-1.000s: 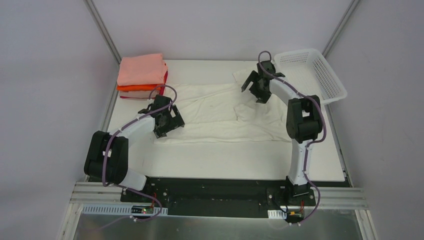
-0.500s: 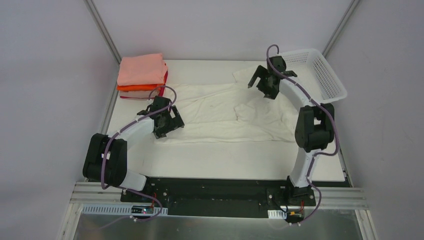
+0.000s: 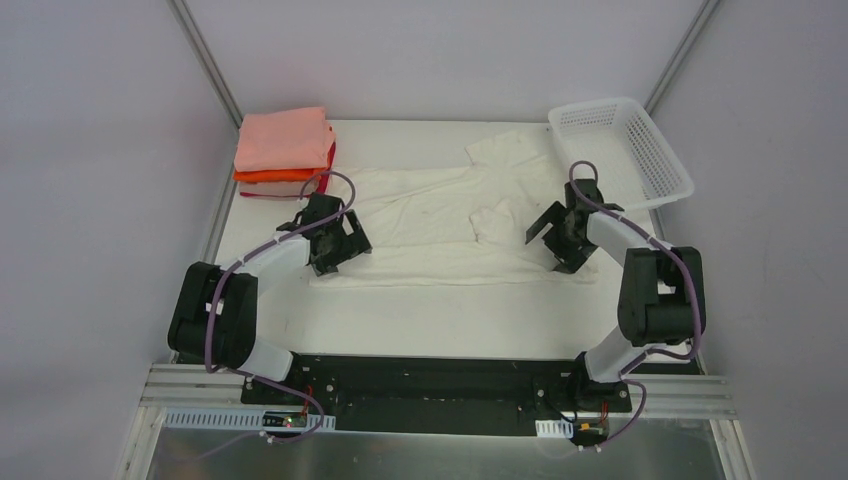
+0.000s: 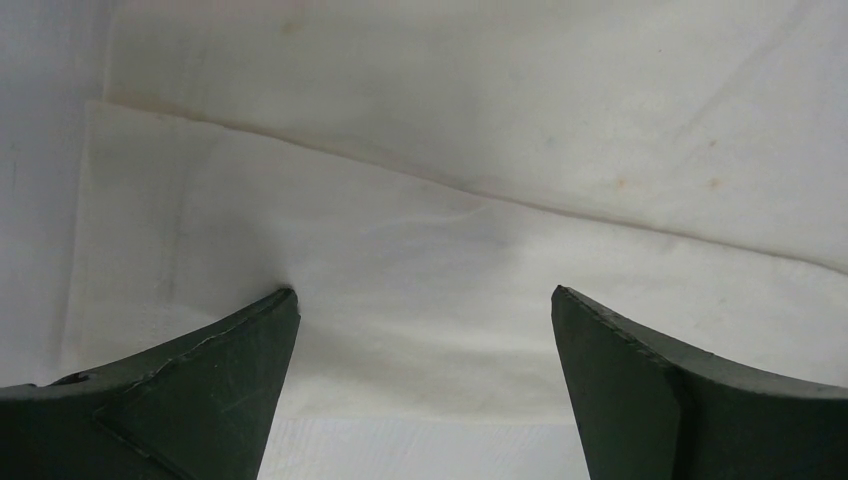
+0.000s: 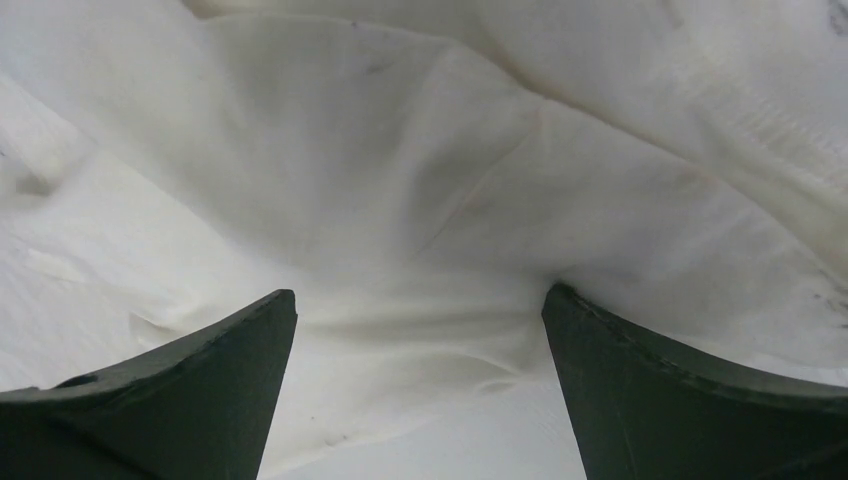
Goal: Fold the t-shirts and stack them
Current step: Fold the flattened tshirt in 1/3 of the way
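The large cream-white t-shirt [image 3: 440, 225] lies spread out, wrinkled, across the middle of the table. My left gripper [image 3: 342, 257] is open and low over its near left corner, with flat cloth [image 4: 450, 230] between the fingers [image 4: 422, 295]. My right gripper [image 3: 547, 252] is open and low over the shirt's near right part, with bunched folds [image 5: 400, 150] between the fingers [image 5: 420, 295]. Neither holds anything. A stack of folded shirts stands at the back left: salmon-pink [image 3: 285, 138] on top, orange [image 3: 268, 175] under it, red [image 3: 328, 158] at the bottom edge.
The white lattice basket [image 3: 660, 160] stands at the back right, close to the shirt's far right sleeve [image 3: 505, 148]. Bare white table [image 3: 450, 320] runs along the near side in front of the shirt.
My right gripper has moved from the far sleeve by the basket toward me and to the right, down to the shirt's near right part. The left gripper has barely moved.
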Tool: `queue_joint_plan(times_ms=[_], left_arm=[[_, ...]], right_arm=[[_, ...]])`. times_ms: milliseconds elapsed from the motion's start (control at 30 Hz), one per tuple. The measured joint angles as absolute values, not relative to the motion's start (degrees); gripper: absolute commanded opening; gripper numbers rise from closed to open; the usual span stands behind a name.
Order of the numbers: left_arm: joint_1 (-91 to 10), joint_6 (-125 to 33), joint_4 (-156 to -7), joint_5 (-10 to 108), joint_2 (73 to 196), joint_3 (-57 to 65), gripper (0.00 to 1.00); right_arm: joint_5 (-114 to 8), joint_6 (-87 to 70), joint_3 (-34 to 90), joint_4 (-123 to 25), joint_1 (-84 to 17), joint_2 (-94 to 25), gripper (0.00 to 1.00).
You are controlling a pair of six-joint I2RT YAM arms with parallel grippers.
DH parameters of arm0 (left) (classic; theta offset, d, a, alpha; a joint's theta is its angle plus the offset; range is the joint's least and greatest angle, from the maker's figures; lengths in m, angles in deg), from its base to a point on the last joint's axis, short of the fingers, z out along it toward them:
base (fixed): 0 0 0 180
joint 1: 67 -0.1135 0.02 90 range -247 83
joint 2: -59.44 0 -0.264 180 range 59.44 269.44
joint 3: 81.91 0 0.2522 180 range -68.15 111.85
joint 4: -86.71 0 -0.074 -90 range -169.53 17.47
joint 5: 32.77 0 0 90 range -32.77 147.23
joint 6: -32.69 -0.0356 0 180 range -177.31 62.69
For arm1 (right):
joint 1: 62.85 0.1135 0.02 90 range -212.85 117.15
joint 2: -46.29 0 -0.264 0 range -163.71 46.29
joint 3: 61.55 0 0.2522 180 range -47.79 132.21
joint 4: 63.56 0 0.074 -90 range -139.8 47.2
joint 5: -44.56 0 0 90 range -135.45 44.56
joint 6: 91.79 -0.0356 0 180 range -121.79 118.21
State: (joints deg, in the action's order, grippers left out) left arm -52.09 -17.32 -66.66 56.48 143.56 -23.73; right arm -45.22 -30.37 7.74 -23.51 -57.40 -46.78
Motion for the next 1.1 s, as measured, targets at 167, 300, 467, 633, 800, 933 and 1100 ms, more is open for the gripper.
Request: queue_joint_plan(times_ms=[167, 300, 467, 633, 800, 933, 1100], left_arm=[[-53.6, -16.7, -68.5, 56.7, 142.3, -25.8, 0.99], [-54.1, -15.8, -71.1, 54.6, 138.8, -29.7, 0.99], [-53.7, -11.6, -70.0, 53.0, 126.9, -38.4, 0.99], [-52.7, -6.4, -60.8, 52.7, 109.7, -46.1, 0.99], [-51.8, -2.0, -50.2, 51.5, 95.9, -48.8, 0.99], [-50.0, 1.3, -38.8, 53.5, 87.9, -48.6, 0.99], [-49.7, 2.4, -31.2, 57.6, 87.7, -43.8, 0.99]], right_arm=[[-47.5, -33.2, 7.3, -24.6, -60.8, -46.8, 1.00], [-47.7, -34.4, 4.8, -26.1, -61.2, -44.2, 0.99], [-47.9, -35.7, -6.0, -24.4, -62.0, -32.0, 1.00], [-48.2, -38.1, -15.3, -19.6, -62.2, -18.0, 1.00], [-47.8, -41.0, -21.0, -12.0, -62.3, -2.5, 1.00], [-47.1, -43.7, -21.3, -7.4, -62.3, 6.9, 1.00], [-44.6, -44.1, -17.8, -2.5, -62.3, 10.6, 1.00]])
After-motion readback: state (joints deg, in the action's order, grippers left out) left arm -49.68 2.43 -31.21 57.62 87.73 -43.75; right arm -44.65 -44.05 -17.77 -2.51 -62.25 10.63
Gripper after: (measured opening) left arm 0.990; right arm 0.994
